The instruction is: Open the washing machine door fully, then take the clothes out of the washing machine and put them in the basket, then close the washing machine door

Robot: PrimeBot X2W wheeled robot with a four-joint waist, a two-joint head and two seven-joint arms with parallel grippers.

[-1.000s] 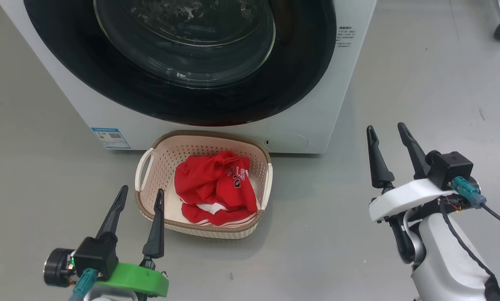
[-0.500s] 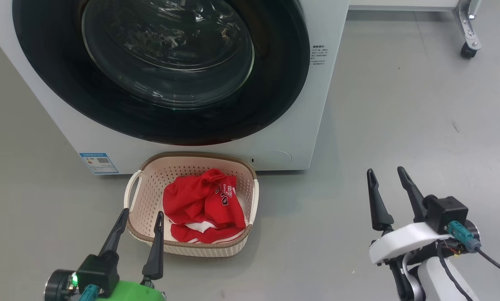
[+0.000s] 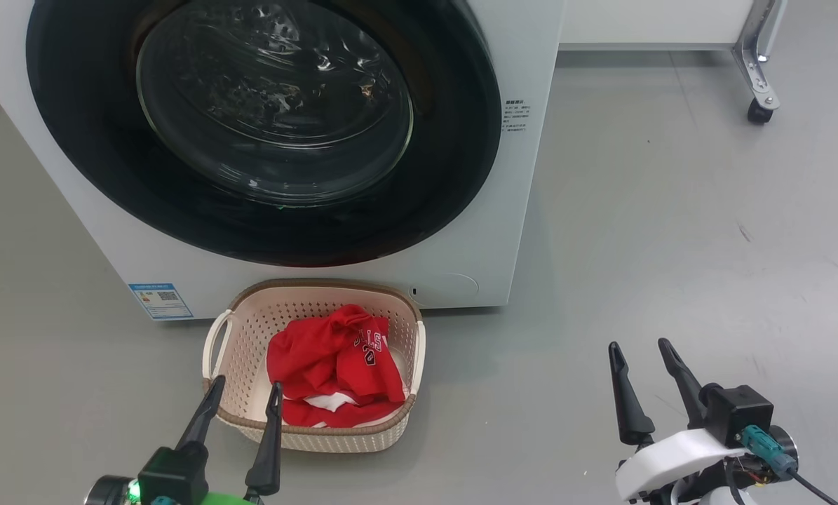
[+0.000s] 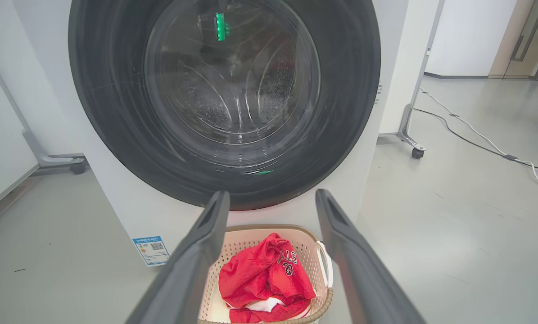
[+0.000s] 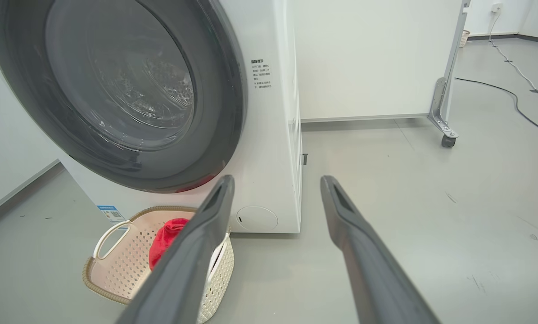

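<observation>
So the washing machine sits on the grey floor, and the washing machine door is shut flat against its front: a big glossy black ring with the glass bowl in the middle. In the left wrist view you can make out the perforated drum through the glass. The basket is on the floor right in front of the washing machine, just under the bottom of the door and close to the machine's base. The clothes, red with white trim and some lettering, are bunched up inside it. The left gripper hangs on the side of the basket away from the washing machine, jaws spread wide with nothing between them. In the head view its tips line up with the basket's near rim, but the left wrist view shows them clear of it. The right gripper is off past the washing machine's right front corner, well out over bare floor, jaws spread too and empty. A small blue sticker is low on the washing machine's front, at the left, and a wheeled metal leg stands behind the machine to the right.
</observation>
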